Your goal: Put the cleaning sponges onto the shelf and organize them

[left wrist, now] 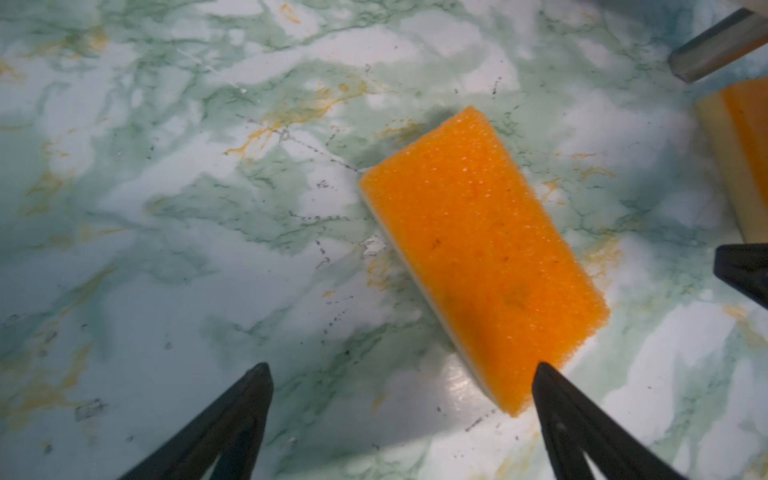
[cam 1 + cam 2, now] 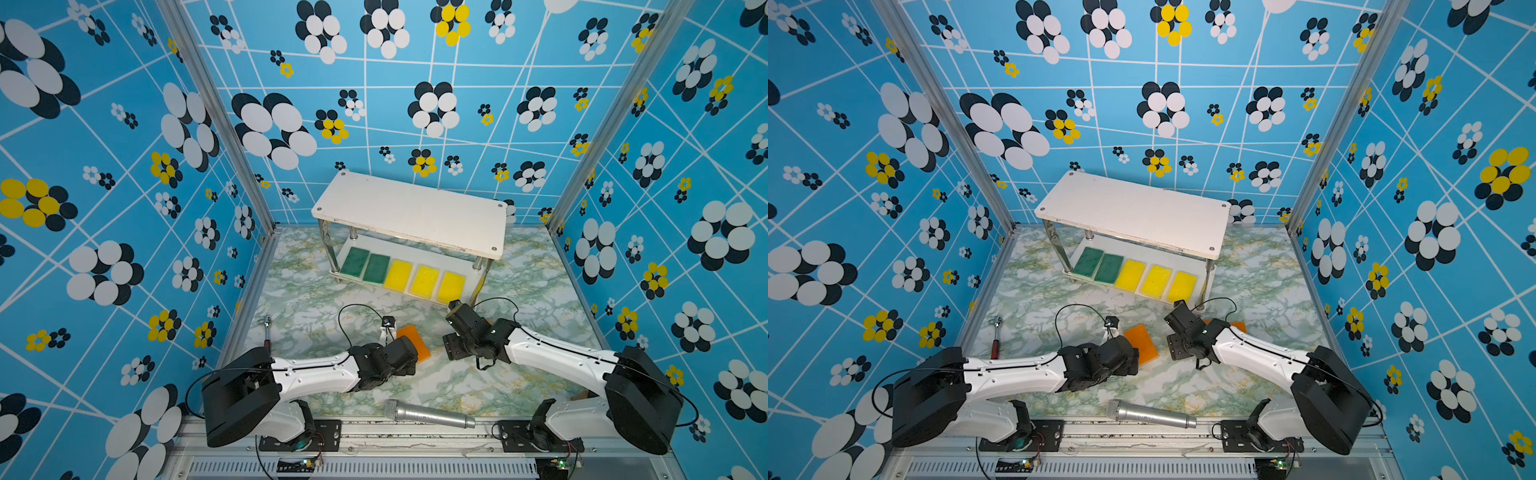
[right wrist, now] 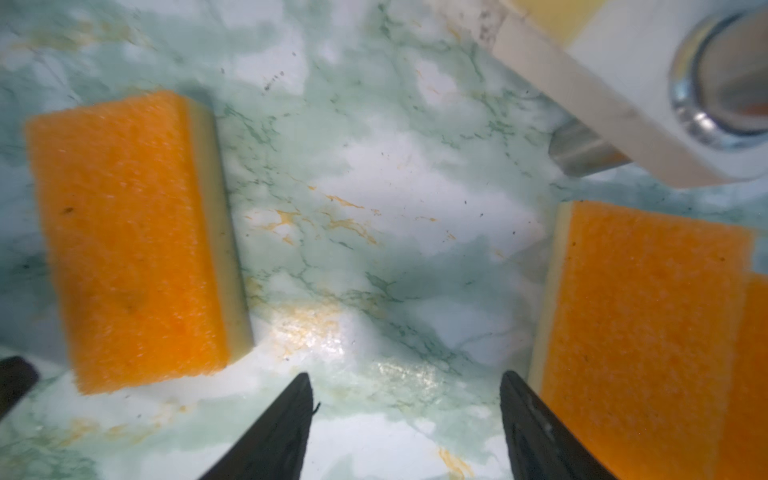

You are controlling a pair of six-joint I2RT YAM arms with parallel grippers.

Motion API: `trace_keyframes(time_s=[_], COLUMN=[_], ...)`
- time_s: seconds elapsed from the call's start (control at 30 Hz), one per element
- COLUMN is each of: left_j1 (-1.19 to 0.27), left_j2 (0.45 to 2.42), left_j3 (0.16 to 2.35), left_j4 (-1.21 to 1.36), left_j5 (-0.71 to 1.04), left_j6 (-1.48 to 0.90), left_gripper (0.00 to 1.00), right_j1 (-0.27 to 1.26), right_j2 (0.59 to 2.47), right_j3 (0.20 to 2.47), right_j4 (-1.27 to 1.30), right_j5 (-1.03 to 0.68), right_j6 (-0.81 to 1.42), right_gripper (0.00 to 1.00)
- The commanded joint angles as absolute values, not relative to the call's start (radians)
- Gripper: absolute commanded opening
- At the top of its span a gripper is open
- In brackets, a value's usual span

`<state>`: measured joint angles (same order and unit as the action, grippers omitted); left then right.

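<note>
Five sponges on shelf lower board; left gripper jaws wide apart over orange sponge; right gripper apart, empty.

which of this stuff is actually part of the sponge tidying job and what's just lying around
Part of the job:
- shelf
- two green sponges and three yellow sponges on its lower level
- orange sponge loose on the table
- two more orange sponges to its right

Just lying about:
- microphone at the front edge
- red-handled tool on the left
</note>
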<state>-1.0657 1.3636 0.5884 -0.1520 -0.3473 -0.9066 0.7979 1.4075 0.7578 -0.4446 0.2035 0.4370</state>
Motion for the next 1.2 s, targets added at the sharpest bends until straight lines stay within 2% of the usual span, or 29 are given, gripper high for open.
trace_keyframes(time_s=[0.0,0.4,0.63,0.73,0.87,1.17], left_j1=[-1.034,-0.922,-0.870,-0.867,-0.864,-0.866], left_j2=[1.271,0.929,0.776,0.775,0.844,1.064], left_j3=[0.528,0.406,0.348,0.333,0.347,0.428], left_j4=[-0.107,-0.280,-0.350,-0.321,-0.251,-0.059], left_j5=[-0.313,-0.313,-0.296,-0.289,-0.258,-0.155], left_j6=[-0.928,-0.902,-0.878,-0.855,-0.792,-0.509], left_gripper=[0.99,0.99,0.99,0.99,0.99,0.99], right_j1=[0.808,0.920,0.959,0.960,0.952,0.831], right_j2=[1.471,1.655,1.732,1.751,1.687,1.351], right_j3=[0.813,0.950,1.009,1.028,1.010,0.858], right_j4=[-0.414,-0.440,-0.365,-0.320,-0.300,-0.422], right_j5=[0.221,0.181,-0.010,-0.088,-0.073,0.011], right_j6=[0.423,0.425,0.348,0.322,0.318,0.345], right_gripper=[0.73,0.72,0.71,0.70,0.70,0.72])
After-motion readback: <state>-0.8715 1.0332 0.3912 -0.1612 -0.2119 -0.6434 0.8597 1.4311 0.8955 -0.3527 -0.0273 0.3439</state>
